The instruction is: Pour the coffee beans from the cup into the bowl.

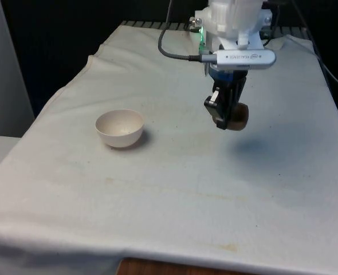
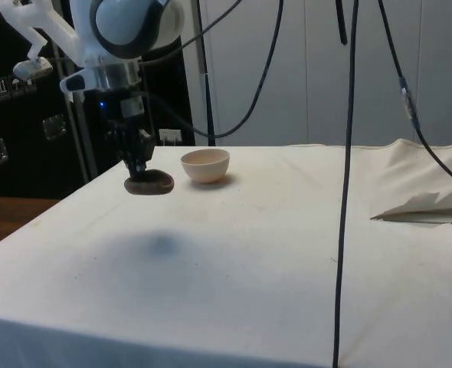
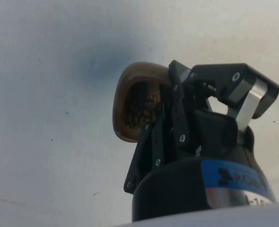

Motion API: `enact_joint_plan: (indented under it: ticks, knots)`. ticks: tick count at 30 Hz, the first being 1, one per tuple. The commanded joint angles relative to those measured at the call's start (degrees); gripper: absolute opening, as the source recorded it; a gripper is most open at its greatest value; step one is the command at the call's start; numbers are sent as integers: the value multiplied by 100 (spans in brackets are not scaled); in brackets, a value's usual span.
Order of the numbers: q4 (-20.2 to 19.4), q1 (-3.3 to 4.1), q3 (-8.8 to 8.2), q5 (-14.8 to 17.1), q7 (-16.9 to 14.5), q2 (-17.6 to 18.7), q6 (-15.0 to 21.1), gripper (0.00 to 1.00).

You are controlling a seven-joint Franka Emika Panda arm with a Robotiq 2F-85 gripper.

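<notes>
I have the gripper [image 1: 227,116] up off the white cloth [image 1: 175,189], clenched on the rim of the brown cup [image 1: 238,116], which hangs clear of the table with a soft shadow lying on the cloth beneath it. In the wrist view the cup [image 3: 138,105] sits pinched between the black fingers [image 3: 154,142], its mouth turned toward the camera, and I can see the dark coffee beans [image 3: 139,108] heaped inside it (they look settled against the inner wall, none spilled on the cloth that I can make out). From the side view the gripper [image 2: 139,167] comes straight down from the arm, and the cup [image 2: 149,184] appears low and wide under the fingertips, roughly level. The cream bowl [image 1: 120,128] stands upright on the cloth, well apart from the cup toward the front view's left; in the side view the bowl [image 2: 205,165] sits just beyond the cup and shows a pale, bare inside rim. I see wrinkles in the cloth along the table's edges.
</notes>
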Motion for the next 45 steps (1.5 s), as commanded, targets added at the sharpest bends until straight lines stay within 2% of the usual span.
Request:
enact_joint_plan:
  ticks: [1,13,21,45]
  knots:
    - [0,0,-17,0,40,-23,-29,0]
    - [34,-46,-92,-6,189,-160,-178,0]
    - [57,-46,-155,0,264,-229,-241,0]
    - [178,-29,-516,-80,584,-458,-556,0]
